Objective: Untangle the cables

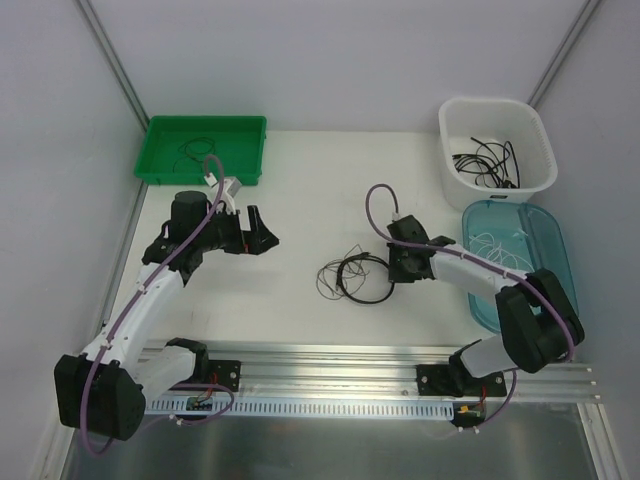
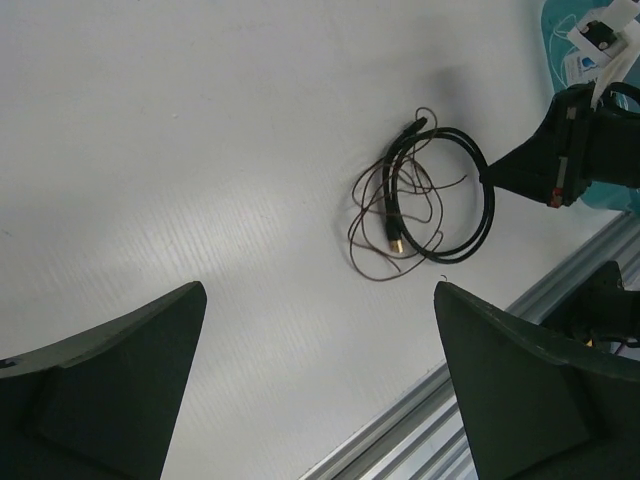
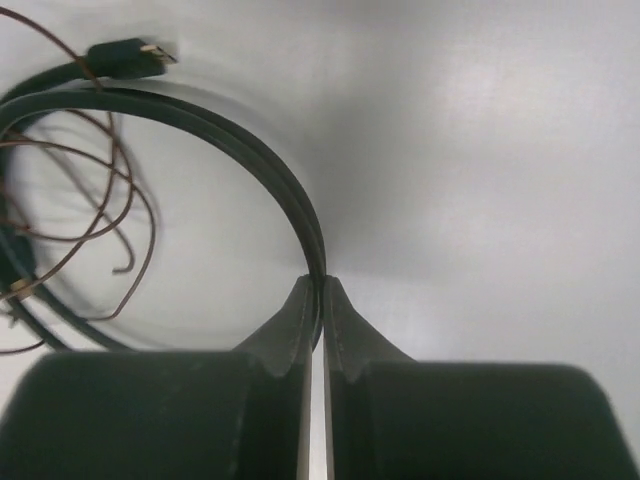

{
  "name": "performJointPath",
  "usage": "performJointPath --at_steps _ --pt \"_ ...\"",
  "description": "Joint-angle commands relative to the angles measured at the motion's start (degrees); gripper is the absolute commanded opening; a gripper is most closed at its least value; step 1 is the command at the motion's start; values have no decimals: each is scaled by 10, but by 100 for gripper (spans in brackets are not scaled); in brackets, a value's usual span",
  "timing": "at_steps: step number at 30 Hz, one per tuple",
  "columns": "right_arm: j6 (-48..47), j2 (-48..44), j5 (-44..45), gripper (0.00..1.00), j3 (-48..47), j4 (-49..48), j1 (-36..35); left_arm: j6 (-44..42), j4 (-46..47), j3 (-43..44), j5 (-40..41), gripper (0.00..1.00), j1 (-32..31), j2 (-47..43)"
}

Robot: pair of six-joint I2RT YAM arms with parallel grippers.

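From above, see the cables (image 1: 355, 277) heaped mid surface (image 1: 300, 205), longer left to right. From the left wrist, see the left end effector (image 2: 320, 290) released, apart from them. From the right wrist, see the right end effector (image 3: 318, 285) clenched on the black loop (image 3: 272, 162), plug (image 3: 125, 58) pointing right

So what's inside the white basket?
A tangle of black cables lies in the white basket. Whatever sits beneath the tangle, or tight against the near wall, is covered.
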State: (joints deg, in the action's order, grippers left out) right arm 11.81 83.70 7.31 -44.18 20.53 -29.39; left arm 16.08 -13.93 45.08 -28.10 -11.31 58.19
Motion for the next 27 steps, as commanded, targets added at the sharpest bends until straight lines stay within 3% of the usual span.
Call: performJointPath --at_steps 1,8,12,27 --pt "-15 -73 -68 1 -33 -39 -39 -1 14 13 -28 99 -7 7" --pt "-43 -175 -85 1 -79 -33 -88 -3 15 16 -61 99 -13 24" --pt "-50 -212 -93 1 -97 -37 -99 -6 14 23 -119 99 -22 44" --pt "-45 -246 -91 1 -124 -33 -104 -51 15 28 -195 93 -97 61"
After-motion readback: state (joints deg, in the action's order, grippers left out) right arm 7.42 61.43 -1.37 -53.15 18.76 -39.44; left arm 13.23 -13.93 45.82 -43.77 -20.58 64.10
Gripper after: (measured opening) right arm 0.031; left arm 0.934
